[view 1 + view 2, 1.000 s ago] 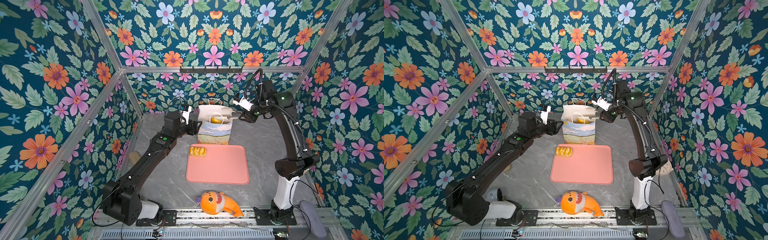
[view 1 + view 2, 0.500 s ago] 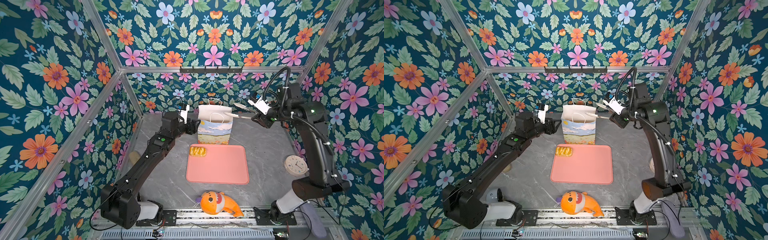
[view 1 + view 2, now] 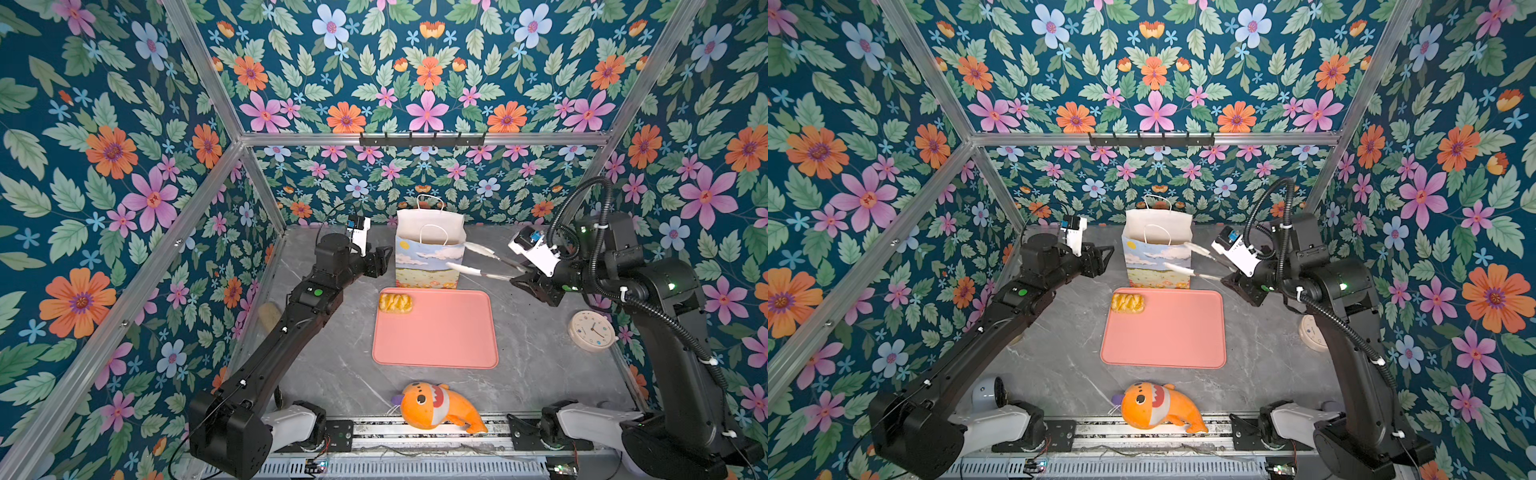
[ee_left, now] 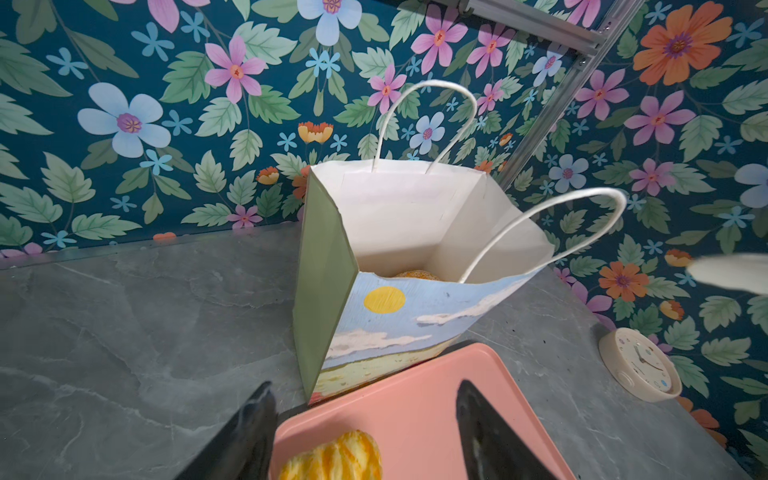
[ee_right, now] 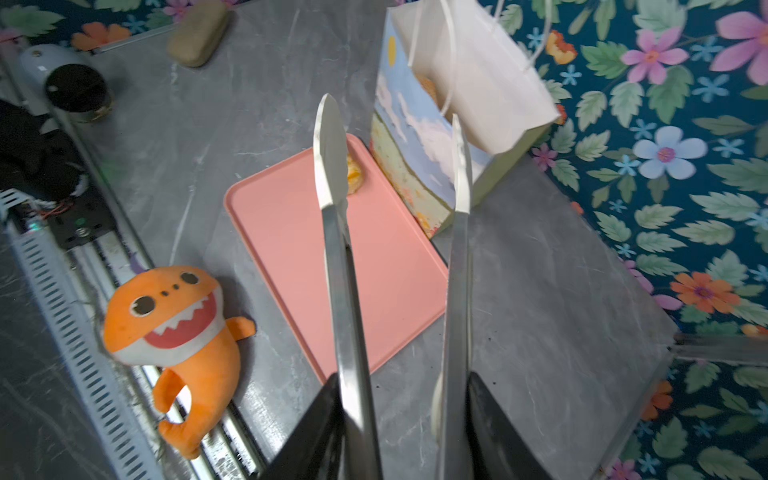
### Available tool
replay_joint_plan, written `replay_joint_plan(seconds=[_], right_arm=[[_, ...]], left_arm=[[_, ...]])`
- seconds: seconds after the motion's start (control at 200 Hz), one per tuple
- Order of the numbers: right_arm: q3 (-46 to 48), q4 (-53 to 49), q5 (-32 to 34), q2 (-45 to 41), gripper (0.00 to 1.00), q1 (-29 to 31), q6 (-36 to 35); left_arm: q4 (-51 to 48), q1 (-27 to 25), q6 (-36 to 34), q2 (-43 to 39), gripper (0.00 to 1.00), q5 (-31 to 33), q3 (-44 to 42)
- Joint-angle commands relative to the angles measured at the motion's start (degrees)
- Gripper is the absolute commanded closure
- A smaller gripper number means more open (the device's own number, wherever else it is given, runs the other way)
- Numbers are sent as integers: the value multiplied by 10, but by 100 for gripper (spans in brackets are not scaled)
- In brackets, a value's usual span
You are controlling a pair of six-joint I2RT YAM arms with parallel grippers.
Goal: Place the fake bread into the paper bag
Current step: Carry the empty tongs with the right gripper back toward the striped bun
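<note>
Left wrist view: one croissant [image 4: 332, 457] sits on the corner of the pink tray [image 4: 415, 415], just beside the paper bag [image 4: 399, 316]. A golden roll [image 4: 415, 274] peeks over the bag's front wall from inside. The left pincer [image 4: 365, 388] hangs open and empty above that croissant. Across the way, the right pincer [image 5: 405, 390] is clamped on the handles of a pair of tongs [image 5: 332, 166]. The blades are spread with nothing between them, tips up by the bag's side wall; touching or not, I cannot tell.

Here's the danger as I read it: the bag looks light and tall. A sideways sweep of the tongs, or a blade snagging a cord handle, could tip it and spill the bread onto the bench [image 3: 540, 365]. The croissant looks glossy, so an off-centre squeeze could squirt it out against the tray rim. But the grippers are on opposite sides of the bag, so a clash is unlikely for now.

Both top views show only white paper inside the bag; the roll appears just in the wrist views. The right wrist view gives a clear tan block [image 5: 197, 33], and there one blade half hides the croissant.
</note>
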State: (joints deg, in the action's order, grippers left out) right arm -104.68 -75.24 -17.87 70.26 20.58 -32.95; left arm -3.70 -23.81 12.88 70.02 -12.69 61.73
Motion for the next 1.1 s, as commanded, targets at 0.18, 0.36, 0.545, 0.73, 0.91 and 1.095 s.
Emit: replay_joint_plan(seconds=[0.18,0.36,0.545,0.73,0.91,1.095], right_arm=[[135,104,83,1,56,146,30],[201,192,128,41,58,206,31],[226,255,167,99,58,225,25],[254,307,180,130,57,232,28],[266,342,175,156,56,232,19],[260,355,182,195,55,233,5]], left_arm=[[26,8,29,-17,29,81,-61],[22,23,52,-18,28,97,-92],[30,31,62,-40,27,91,-135],[31,44,68,-64,24,91,-162],[35,52,68,-55,24,71,-166],[41,53,68,-54,24,58,-174]])
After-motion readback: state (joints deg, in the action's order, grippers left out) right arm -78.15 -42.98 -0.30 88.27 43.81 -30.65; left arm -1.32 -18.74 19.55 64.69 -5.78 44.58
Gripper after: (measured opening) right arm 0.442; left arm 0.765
